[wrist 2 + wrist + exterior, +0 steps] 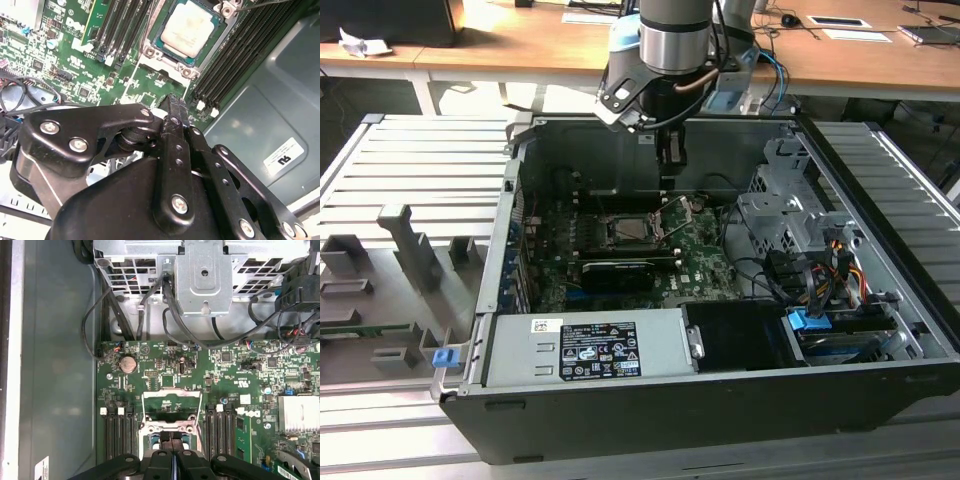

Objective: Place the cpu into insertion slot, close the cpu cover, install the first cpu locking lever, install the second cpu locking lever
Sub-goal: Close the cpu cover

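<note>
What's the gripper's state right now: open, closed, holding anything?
Gripper: closed, holding nothing. It is above the motherboard, apart from the cpu, which lies in the insertion slot.

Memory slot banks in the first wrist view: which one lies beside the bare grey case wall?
The bank farthest from the silver finned heatsink; the case wall runs alongside it. The other bank lies on the heatsink's side.
</note>
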Available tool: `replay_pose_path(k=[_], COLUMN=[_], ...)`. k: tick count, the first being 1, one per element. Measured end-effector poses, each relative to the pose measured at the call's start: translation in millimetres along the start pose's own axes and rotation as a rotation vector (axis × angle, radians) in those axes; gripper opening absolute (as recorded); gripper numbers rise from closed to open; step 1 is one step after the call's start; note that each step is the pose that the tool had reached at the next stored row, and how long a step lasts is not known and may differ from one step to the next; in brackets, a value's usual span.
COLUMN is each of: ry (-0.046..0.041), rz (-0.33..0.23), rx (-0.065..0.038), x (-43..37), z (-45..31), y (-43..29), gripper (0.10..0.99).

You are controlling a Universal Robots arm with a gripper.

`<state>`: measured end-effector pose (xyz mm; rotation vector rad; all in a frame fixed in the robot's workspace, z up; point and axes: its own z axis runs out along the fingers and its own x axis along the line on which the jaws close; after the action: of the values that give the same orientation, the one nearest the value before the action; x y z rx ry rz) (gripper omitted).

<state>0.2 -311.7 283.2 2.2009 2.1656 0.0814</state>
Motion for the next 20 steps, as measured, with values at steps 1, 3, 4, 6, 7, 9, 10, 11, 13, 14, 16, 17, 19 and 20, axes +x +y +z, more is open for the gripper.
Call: replay_pose_path(k=[1, 3, 4, 6, 7, 9, 10, 11, 13, 14, 16, 17, 19, 20], ry=[0.0000, 0.0000, 0.0000, -0.0001, -0.0002, 0.0001, -0.0001, -0.0001, 0.0001, 0.0000, -0.0001, -0.0001, -0.0001, 0.0000], rz=[0.000, 0.000, 0.000, 0.000, 0.000, 0.000, 0.000, 0.000, 0.000, 0.000, 0.000, 0.000, 0.000, 0.000], rx=[0.000, 0.000, 0.000, 0.000, 0.000, 0.000, 0.000, 0.000, 0.000, 0.000, 0.000, 0.000, 0.000, 0.000], x=[0.1, 0.1, 0.1, 0.2, 0.2, 0.5, 0.8, 1.0, 1.5, 1.9, 2.3, 2.4, 2.5, 2.5], z=[0.1, 0.2, 0.3, 0.5, 0.6, 1.0, 1.0, 1.1, 1.4, 1.6, 1.8, 2.0, 2.3, 2.4], y=[0.9, 2.7, 3.8, 7.7, 9.0, 12.4, 13.3, 14.2, 18.2, 21.5, 24.1, 26.6, 30.4, 32.3], gripper=[0.106, 0.106, 0.106, 0.106, 0.106, 0.106, 0.106, 0.106, 0.106, 0.106, 0.106, 0.106, 0.106, 0.106])
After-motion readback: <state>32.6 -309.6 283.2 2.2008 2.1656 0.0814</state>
